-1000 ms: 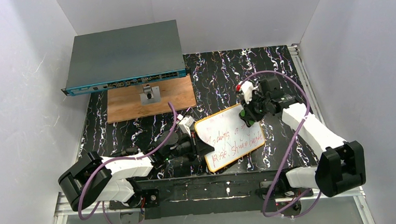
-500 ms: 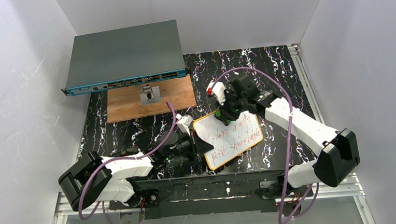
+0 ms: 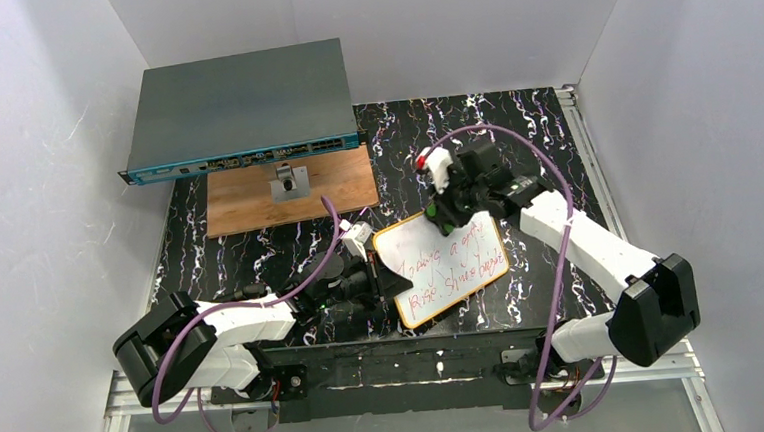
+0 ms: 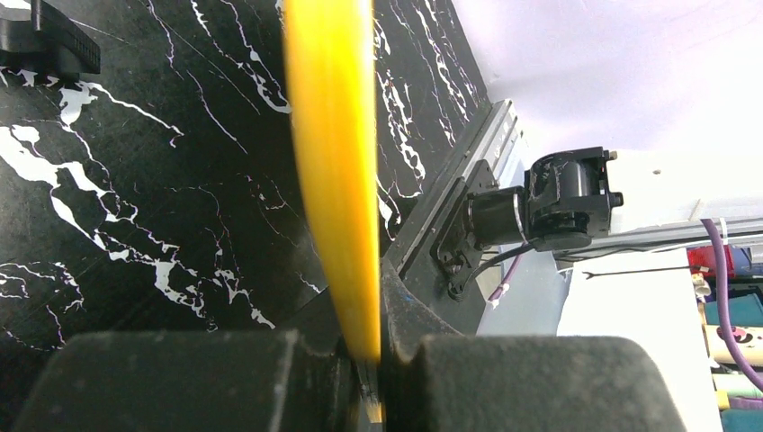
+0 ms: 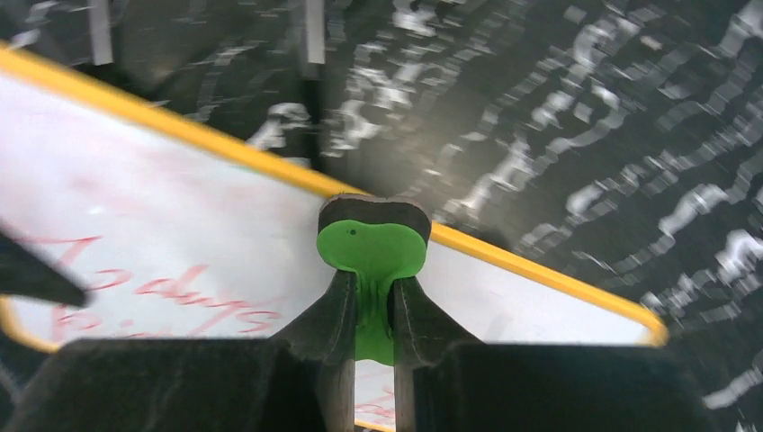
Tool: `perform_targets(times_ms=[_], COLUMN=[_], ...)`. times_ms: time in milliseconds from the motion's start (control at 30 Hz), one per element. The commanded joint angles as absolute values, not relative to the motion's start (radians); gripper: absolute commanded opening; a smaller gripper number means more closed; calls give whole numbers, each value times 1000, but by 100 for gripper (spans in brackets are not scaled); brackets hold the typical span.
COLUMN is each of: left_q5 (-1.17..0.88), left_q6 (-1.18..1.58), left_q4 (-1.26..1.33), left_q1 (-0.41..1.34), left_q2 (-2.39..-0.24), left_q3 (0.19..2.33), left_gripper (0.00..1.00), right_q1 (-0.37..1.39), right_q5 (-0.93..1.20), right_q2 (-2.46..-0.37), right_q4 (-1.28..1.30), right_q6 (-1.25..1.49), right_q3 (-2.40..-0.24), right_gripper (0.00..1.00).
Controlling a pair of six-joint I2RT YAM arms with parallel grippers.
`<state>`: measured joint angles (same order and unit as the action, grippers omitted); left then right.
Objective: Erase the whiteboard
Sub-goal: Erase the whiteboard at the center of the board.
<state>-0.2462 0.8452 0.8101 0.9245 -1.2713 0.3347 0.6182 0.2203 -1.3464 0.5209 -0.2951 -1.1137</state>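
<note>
Right claw (image 3: 441, 215), first hazard: its two black fingers are pinched together on the waist of a small green eraser block (image 5: 372, 247). The block sits over the far orange rim of the small white rectangular whiteboard (image 3: 446, 262); we cannot tell whether it touches the board. The grip is narrow, so we judge that sideways drag during a stroke could twist the block between the fingers or pull it loose.

Left claw (image 4: 364, 360), second hazard: it is clamped on the thin rim at the whiteboard's left edge. The whiteboard itself is held above the black marbled surface (image 3: 543, 136), near the front and between the two arms. Only one edge is held, so firm pressure at the far corner could pivot the board in the jaws or slide it out of them.

Third hazard: the eraser stands right at the rim, so a stroke begun here could catch on the raised edge or run off the board. Red handwritten lines (image 3: 452, 272) cover most of the white face, and we judge the wiping barely begun. Light or uneven contact would smear the ink without lifting it.
</note>
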Motion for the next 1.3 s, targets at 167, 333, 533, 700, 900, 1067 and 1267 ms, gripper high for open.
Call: perform_targets(times_ms=[167,333,533,700,900,1067,1267], left_q5=[-367,-344,-332,-335,-343,-345,-343], left_q6=[777,781,781,780,774,776,782], left_q4=[981,970,963,970,971,976,980], left_q1=[948,948,948,948,948,948,948], left_q2=[-1270,-1260,-1255,-1250,-1235,-1235,-1245], left_q3=[376,370,370,364,355,356,360], left_gripper=[0,0,0,0,0,0,0], right_q1=[595,742,797,671,452,418,588], right_q5=[177,292,330,183,110,158,295], right_q2=[-1368,-1395,-1377,-1344,-1327,-1337,-1340], right_q4=[458,518,530,442,387,391,457], right_q6=[-257,-292,-325,-305,-282,-290,-383], right_q3=[-1129,-1166,-1134,-1046,-1010,-1019,-1081], right_gripper=[1,1,1,1,1,1,1])
